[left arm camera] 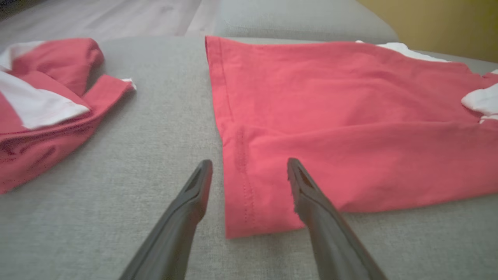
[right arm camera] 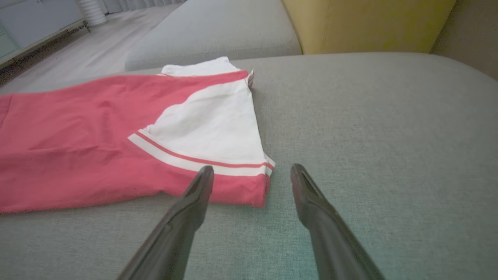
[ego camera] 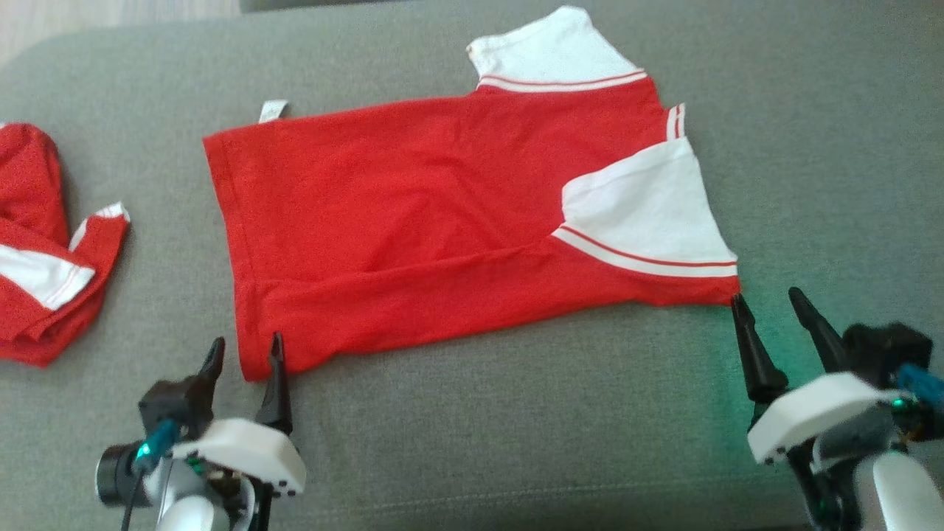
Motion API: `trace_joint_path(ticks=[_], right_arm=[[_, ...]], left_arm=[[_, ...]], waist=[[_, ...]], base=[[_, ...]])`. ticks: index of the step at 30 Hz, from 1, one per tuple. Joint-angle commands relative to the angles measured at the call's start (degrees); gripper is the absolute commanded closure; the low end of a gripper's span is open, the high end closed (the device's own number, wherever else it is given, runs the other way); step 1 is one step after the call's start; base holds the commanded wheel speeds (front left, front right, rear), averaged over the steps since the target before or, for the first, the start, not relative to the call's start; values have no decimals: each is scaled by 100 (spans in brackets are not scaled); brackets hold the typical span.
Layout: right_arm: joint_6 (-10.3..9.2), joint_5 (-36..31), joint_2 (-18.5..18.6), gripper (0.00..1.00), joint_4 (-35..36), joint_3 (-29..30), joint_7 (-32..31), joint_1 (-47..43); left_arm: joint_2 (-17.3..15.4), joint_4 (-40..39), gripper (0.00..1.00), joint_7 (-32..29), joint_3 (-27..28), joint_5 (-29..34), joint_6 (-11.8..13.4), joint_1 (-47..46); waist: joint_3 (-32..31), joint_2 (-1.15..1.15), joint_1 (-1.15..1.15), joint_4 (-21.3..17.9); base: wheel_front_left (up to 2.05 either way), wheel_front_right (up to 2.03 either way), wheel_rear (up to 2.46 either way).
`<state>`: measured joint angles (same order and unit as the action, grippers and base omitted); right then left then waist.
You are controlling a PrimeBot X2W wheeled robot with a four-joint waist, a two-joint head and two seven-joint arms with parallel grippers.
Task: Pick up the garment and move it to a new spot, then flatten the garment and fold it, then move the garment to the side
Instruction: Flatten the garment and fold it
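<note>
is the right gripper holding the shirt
No, the right gripper is open, jaws spread at the corner of the shirt with nothing clamped.

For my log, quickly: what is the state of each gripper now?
Left gripper: open, holding nothing, at the shirt's near hem corner.
Right gripper: open, holding nothing, at the shirt's other near corner.
</note>
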<state>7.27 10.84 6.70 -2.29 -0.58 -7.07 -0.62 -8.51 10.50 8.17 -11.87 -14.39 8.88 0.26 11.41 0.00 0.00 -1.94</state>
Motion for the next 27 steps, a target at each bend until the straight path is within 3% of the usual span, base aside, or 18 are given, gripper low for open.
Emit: trace_joint_path(ticks=[1, 8, 16, 17, 18, 19, 27], right_arm=[[22, 75, 172, 0, 23, -68, -137, 371], [22, 216, 368, 0, -688, -167, -418, 984], [22, 593, 413, 2, -1508, -353, -1027, 1484], [22, 661, 414, 44, -1562, -375, -1063, 1517], [22, 725, 412, 89, -1600, -401, -1085, 1539], [22, 778, 414, 100, -1623, -415, -1077, 1556], [22, 1024, 303, 100, -1274, -315, -772, 1031]], left_arm=[[-33, -73, 0, -74, 235, -61, -51, -365], [41, 343, 0, -479, 291, -377, -150, -713], [97, 630, 0, -1126, 194, -796, -461, -891], [87, 644, 24, -1196, 164, -816, -500, -893], [77, 651, 70, -1249, 142, -837, -534, -891], [76, 649, 100, -1290, 131, -869, -562, -885], [-178, 178, 100, -1295, 169, -776, -461, -662]], waist=[[155, 0, 0, 37], [476, 0, 0, 133], [625, 0, 0, 200], [631, 0, 0, 196], [631, 0, 0, 191], [627, 0, 0, 185], [321, 0, 0, 100]], base=[[0, 0, 0], [0, 0, 0], [0, 0, 0], [0, 0, 0], [0, 0, 0], [0, 0, 0], [0, 0, 0]])
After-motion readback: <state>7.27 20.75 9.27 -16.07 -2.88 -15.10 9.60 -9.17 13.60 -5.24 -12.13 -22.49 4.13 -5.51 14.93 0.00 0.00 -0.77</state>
